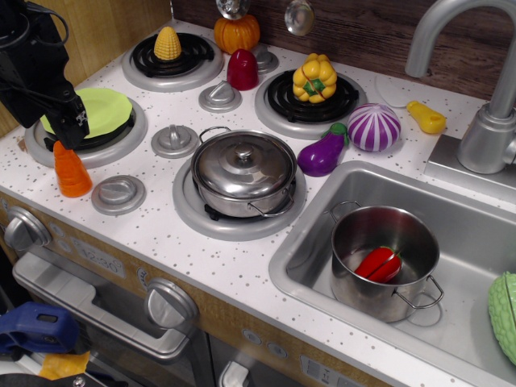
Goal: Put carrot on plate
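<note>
The carrot (72, 172) is a small bright-orange cone standing upright on the counter, at the front edge of the left burner. The lime-green plate (103, 108) lies flat on that burner, just behind and to the right of the carrot. My black gripper (69, 135) hangs over the left side of the plate, and its tip is right at the top of the carrot. Its dark body hides how the jaws stand and whether they hold the carrot.
A lidded steel pot (244, 172) sits on the front middle burner. Yellow corn (168, 43), an orange pumpkin (236, 33), a red piece (242, 69) and a yellow pepper (314, 78) stand at the back. An eggplant (322, 152) and a purple onion (373, 127) lie by the sink (306, 266), which holds a pot.
</note>
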